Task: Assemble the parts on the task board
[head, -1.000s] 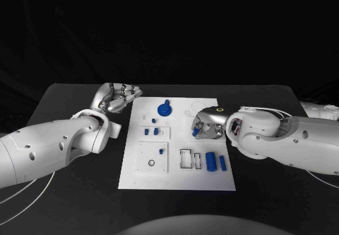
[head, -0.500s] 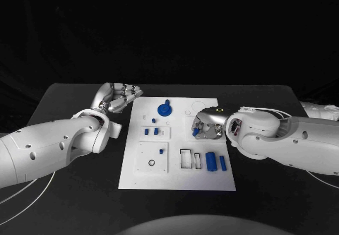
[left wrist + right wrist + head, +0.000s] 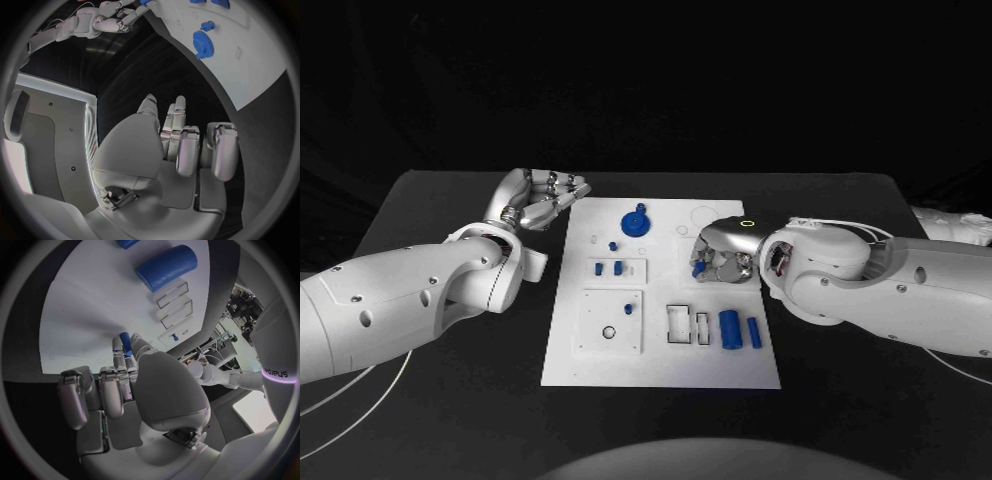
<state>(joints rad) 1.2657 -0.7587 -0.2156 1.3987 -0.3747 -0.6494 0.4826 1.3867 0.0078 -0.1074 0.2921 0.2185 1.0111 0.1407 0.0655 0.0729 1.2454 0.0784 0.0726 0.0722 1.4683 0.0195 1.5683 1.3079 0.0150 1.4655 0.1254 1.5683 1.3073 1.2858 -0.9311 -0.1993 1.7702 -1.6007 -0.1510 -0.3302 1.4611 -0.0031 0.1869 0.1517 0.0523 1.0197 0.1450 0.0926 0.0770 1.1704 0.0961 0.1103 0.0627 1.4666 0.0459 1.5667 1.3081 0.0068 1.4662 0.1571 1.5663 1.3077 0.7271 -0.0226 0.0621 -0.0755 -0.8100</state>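
Observation:
The white task board (image 3: 661,355) lies mid-table. My right hand (image 3: 726,255) hovers over the board's right half and pinches a small blue part (image 3: 700,268) between thumb and finger; the same blue part (image 3: 125,342) shows at its fingertips in the right wrist view. My left hand (image 3: 542,197) sits off the board's far left corner with fingers curled and nothing in them. On the board are a blue gear (image 3: 635,222), two short blue pegs (image 3: 607,268), a small blue piece (image 3: 629,309), a thick blue cylinder (image 3: 730,328) and a thinner one (image 3: 754,333).
A black ring (image 3: 607,332) lies on the near left square plate. Two rectangular slots (image 3: 679,325) stand beside the cylinders. The left wrist view shows the blue gear (image 3: 203,44) near the board's far edge. Black table (image 3: 848,400) surrounds the board.

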